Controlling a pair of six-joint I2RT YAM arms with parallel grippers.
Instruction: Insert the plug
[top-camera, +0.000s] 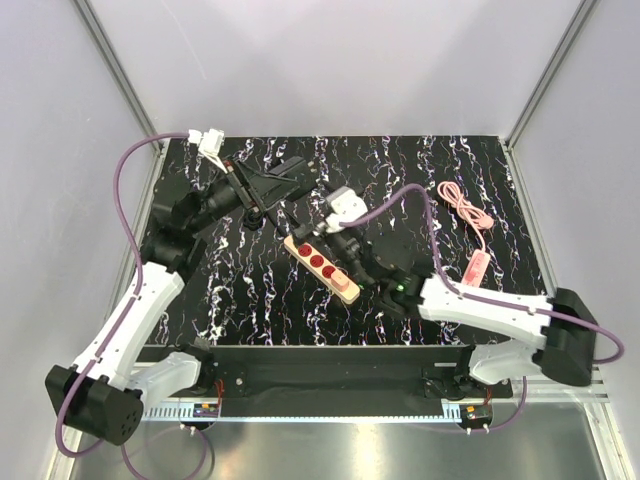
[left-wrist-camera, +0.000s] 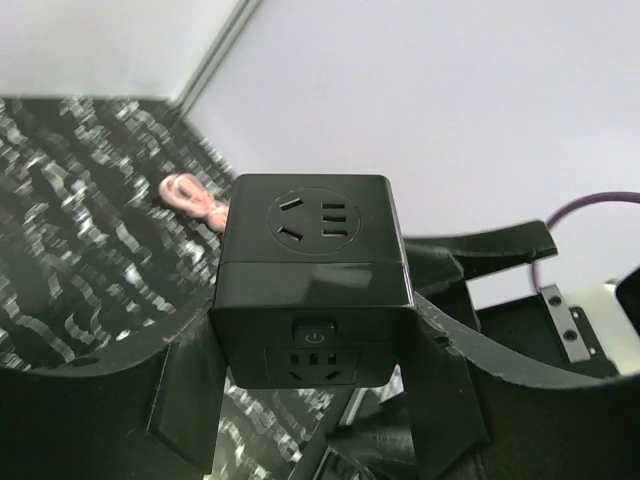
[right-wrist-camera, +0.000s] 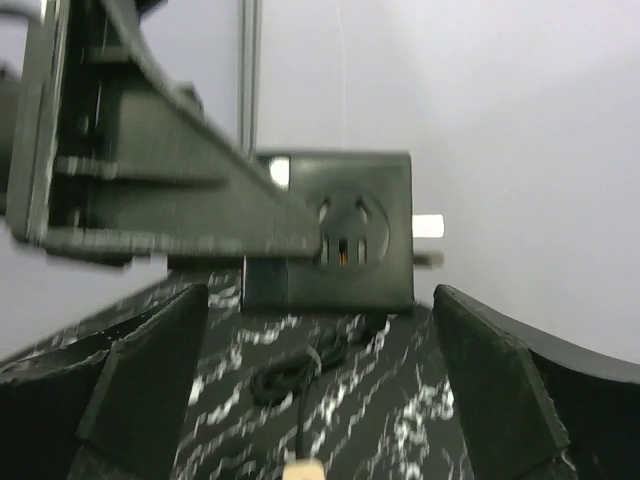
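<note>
- Left hand (left-wrist-camera: 312, 345) closed on plug (left-wrist-camera: 315, 260); plug held above bench (top-camera: 250, 290), at 11 o'clock of cream strip (top-camera: 320, 265).
- Prongs (right-wrist-camera: 428, 224) seen level with bench, not aimed down. Missed socket or jam judged likely unless plug is turned and lined up.
- Cord (right-wrist-camera: 290, 375) lying on bench; snag or drag possible.
- Strip gripped by neither hand, so it could be shoved by insertion push.
- Right hand (right-wrist-camera: 320, 375) spread open, empty, at strip's 1 o'clock side. Contact with strip cannot be told.
- Pink cable (top-camera: 465, 205) well apart at 3 o'clock.
</note>
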